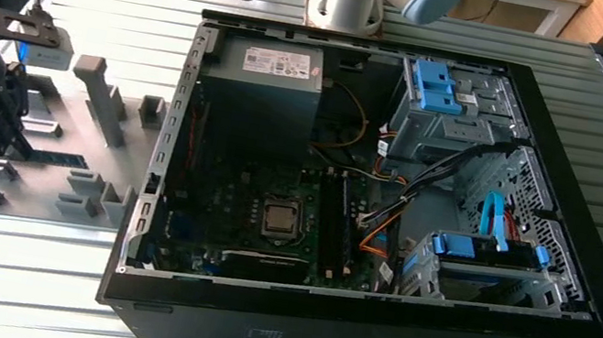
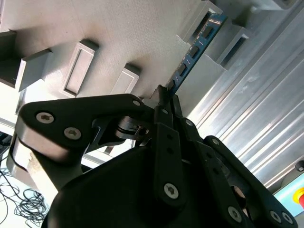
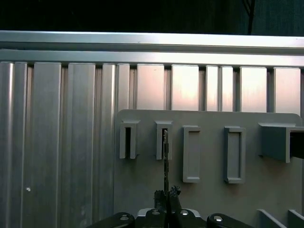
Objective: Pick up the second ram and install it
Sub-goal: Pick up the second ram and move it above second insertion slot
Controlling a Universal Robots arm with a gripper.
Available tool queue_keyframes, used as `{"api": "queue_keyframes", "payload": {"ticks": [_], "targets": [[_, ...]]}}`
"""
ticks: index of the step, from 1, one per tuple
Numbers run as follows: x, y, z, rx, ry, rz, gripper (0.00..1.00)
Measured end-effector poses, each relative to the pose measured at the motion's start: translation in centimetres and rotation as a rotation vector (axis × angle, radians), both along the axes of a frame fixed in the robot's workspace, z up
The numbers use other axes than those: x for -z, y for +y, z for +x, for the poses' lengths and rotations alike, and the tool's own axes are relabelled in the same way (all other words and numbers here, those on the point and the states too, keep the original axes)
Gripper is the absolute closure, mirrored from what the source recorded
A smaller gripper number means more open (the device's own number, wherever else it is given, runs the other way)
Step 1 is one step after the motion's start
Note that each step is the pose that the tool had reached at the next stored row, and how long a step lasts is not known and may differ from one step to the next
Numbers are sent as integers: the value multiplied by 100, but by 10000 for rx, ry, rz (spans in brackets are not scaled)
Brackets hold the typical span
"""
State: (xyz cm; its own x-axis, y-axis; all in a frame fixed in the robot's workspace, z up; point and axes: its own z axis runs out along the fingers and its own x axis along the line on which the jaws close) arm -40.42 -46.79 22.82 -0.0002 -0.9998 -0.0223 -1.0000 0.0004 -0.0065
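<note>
In the second wrist view the gripper (image 2: 165, 95) clamps its fingers (image 2: 164, 121) on 1 end of the second ram (image 2: 194, 47), held edgewise above grey fixture blocks (image 2: 235, 38): seemingly the pick-up step, calling for a square, firm hold.

Ribbed table (image 1: 8, 285) carries computer case (image 1: 372, 332) and, apparently, grey fixture plate (image 1: 69, 114).

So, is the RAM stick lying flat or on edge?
On edge: the second ram is held above a grey fixture block, gripper shut on one end.
</note>
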Motion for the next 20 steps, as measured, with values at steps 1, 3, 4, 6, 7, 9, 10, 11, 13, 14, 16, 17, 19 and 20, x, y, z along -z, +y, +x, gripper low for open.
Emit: {"api": "queue_keyframes", "payload": {"ticks": [1, 3, 4, 6, 7, 9, 10, 11, 13, 14, 16, 17, 19, 20], "targets": [[0, 0, 0, 0, 0, 0, 86], [-2, 0, 0, 0, 0, 0, 86], [-7, 0, 0, -1, 2, -1, 86], [-18, 0, 0, 0, 3, -2, 86], [-25, 0, 0, 0, 0, 0, 86], [-47, 0, 0, 0, 0, 0, 86], [-59, 0, 0, 0, 0, 0, 86], [-72, 0, 0, 0, 0, 0, 86], [-94, 0, 0, 0, -1, 1, 86], [-106, 0, 0, 0, 0, 0, 86], [-128, 0, 0, 0, 0, 0, 86], [-138, 0, 0, 0, 1, 0, 86], [-153, 0, 0, 0, -1, 1, 86], [-161, 0, 0, 0, 0, 0, 86]]}}
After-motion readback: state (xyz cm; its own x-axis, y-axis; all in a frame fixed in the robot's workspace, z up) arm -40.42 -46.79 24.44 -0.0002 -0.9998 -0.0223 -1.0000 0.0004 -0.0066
